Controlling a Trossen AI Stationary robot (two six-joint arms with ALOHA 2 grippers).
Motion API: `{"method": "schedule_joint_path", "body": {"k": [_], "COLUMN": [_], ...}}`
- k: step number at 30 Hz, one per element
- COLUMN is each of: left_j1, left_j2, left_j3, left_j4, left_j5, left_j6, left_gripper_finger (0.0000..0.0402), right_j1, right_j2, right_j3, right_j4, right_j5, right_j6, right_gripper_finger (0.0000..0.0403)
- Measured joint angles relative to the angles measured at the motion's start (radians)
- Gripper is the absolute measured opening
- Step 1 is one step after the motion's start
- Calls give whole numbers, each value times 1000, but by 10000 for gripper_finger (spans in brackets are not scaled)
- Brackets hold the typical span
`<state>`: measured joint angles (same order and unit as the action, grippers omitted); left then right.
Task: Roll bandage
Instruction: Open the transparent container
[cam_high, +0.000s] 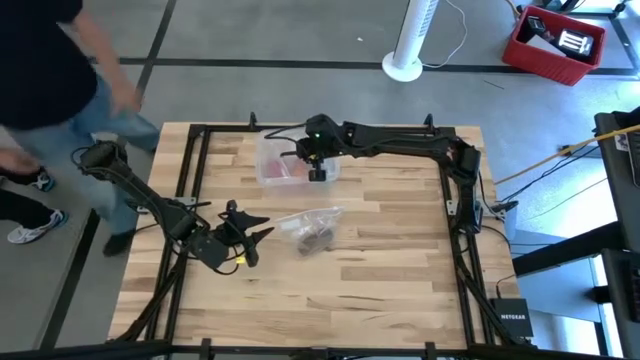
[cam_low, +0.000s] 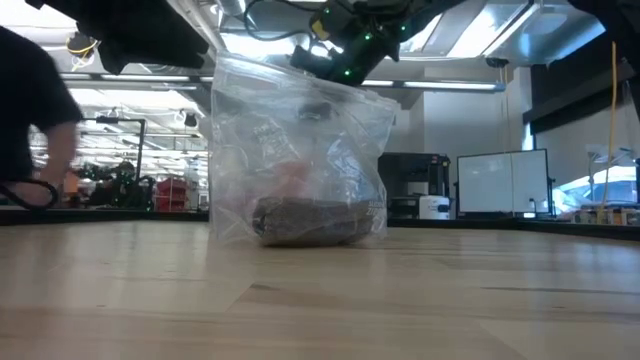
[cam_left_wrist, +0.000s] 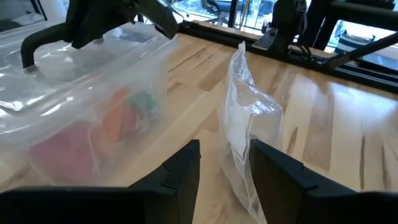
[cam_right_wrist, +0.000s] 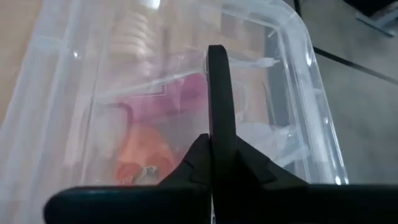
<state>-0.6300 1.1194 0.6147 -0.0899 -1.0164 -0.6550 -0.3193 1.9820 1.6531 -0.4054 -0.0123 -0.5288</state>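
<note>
A crinkled clear plastic bag (cam_high: 312, 226) stands on the table's middle. Low inside it lies a dark brown bundle (cam_low: 312, 222), the bandage as far as I can tell. My left gripper (cam_left_wrist: 225, 168) comes level from the table's left. It is open, with the bag's left edge (cam_left_wrist: 239, 124) upright near its fingertips. A clear plastic box (cam_high: 285, 160) with red and orange contents sits at the far middle. My right gripper (cam_right_wrist: 216, 59) is shut and slants down over the box's top. My left gripper has the bag's edge (cam_left_wrist: 244, 163) close to one finger and a gap on the other side; I cannot tell whether it touches. My right gripper's shut fingers (cam_right_wrist: 217, 106) point down over the box; I cannot tell whether they touch the box or anything in it.
A person (cam_high: 50, 70) stands beyond the table's far left corner. A white fan base (cam_high: 404, 66) and a red bin (cam_high: 555, 45) are on the floor behind. A black frame (cam_high: 455, 200) edges the table. Bare wood lies near and right of the bag.
</note>
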Motion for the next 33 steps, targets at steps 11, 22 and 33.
{"method": "schedule_joint_path", "body": {"k": [11,22,33], "left_j1": [0,-1,-1], "left_j2": [0,0,0], "left_j3": [0,0,0], "left_j4": [-5,-5,-4], "left_j5": [0,4,10], "left_j6": [4,12,8], "left_gripper_finger": [130,130,130], "right_j1": [106,202,270], "right_j2": [-87,-320,-540], "right_j3": [-1,0,-77], "right_j4": [-18,-344,-846], "right_j5": [152,367,511], "right_j6": [-29,58,468], "right_gripper_finger": [36,39,37]}}
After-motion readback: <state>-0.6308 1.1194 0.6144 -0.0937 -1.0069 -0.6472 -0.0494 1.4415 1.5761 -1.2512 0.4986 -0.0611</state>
